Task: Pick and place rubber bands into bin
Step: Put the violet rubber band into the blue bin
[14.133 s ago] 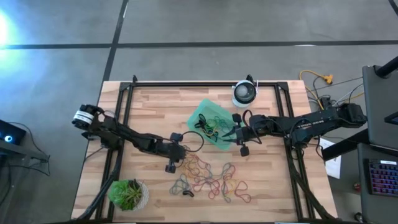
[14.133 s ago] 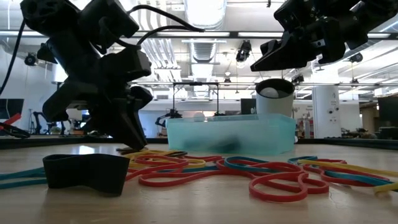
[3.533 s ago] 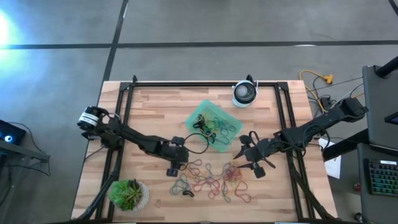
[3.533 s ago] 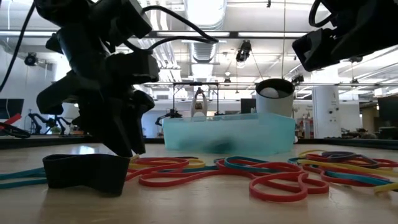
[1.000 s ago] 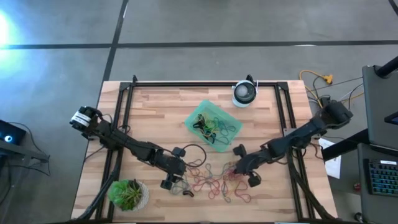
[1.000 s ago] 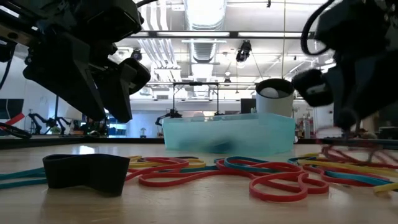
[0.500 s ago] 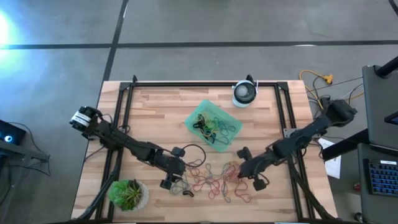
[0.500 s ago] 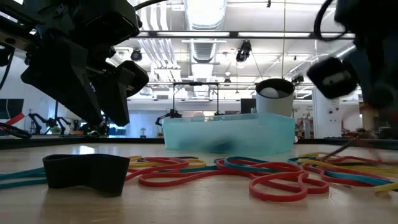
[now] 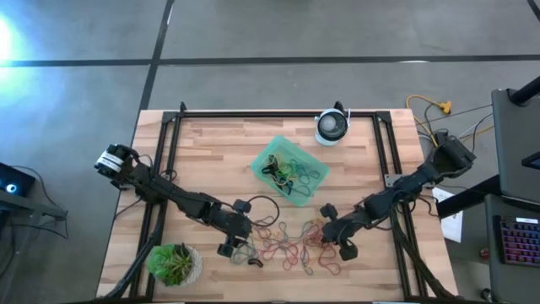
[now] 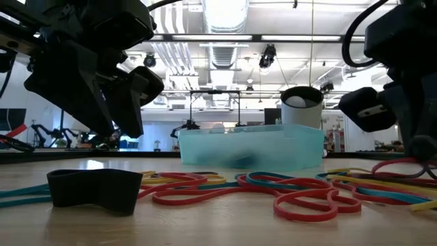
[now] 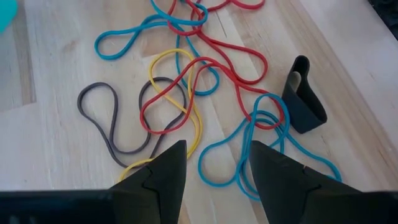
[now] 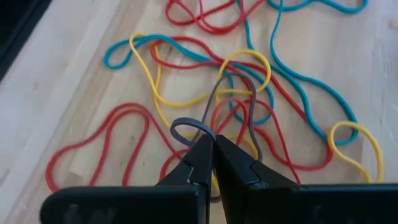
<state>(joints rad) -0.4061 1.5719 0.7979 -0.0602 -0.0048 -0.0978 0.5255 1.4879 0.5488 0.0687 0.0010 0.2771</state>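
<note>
Several rubber bands [image 9: 287, 243] in red, yellow, blue and grey lie tangled on the wooden table near its front edge. The mint-green bin [image 9: 291, 169] stands behind them with some bands inside. My left gripper [image 9: 245, 241] hovers open over the left part of the pile. In the left wrist view its fingers [image 11: 163, 177] frame a blue band [image 11: 186, 118] without touching it. My right gripper [image 9: 325, 236] is down at the pile's right end, shut on a grey rubber band [image 12: 233, 93]. My right gripper pinches the grey band between its two fingertips [image 12: 205, 152], and a small loop of the band [image 12: 185, 129] pokes out beyond them. The fingers slant down from the table's right side. The rest of the band lies slack on the wood among red and yellow bands.
A wide black band [image 11: 305, 93] stands on edge at the pile's near left. A round white-and-black device [image 9: 332, 127] sits at the far edge, and a potted plant [image 9: 175, 263] at the near left corner. Black frame rails [image 9: 169, 160] run along both sides.
My right gripper has shifted toward the near edge and down onto the pile, turning and closing. The bands beside it have stirred.
</note>
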